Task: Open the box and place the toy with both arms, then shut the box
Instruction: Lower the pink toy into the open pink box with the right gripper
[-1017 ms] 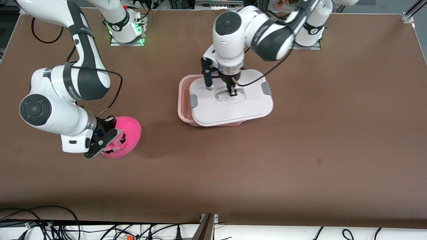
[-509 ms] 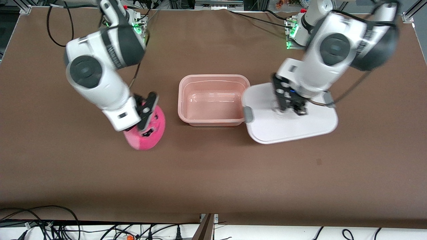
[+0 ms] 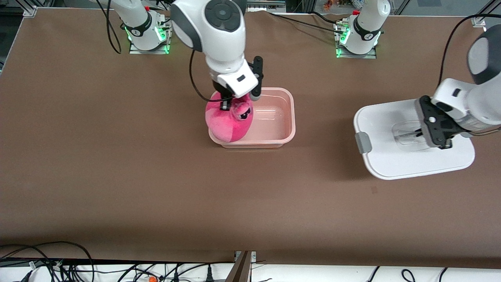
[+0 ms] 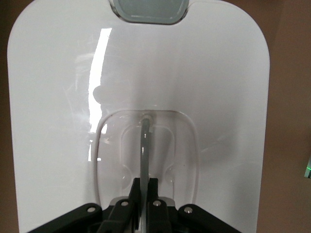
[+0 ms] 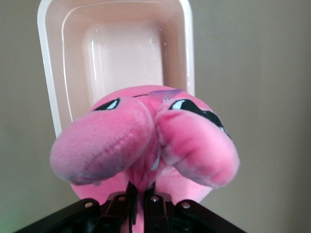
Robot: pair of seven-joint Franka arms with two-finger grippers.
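Placement underway: right gripper (image 3: 231,102) clenched on the toy (image 3: 229,121), dangling it over the box's (image 3: 287,113) end. Left gripper (image 3: 428,135) pinches the lid (image 3: 391,160) handle, parked aside. Next: lower, release, then re-lid.

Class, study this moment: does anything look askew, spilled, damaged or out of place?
Nothing spilled or damaged. The pink plush toy, held by the right gripper, overhangs the box's rim at the right arm's end. The left gripper holds the lid by its handle.
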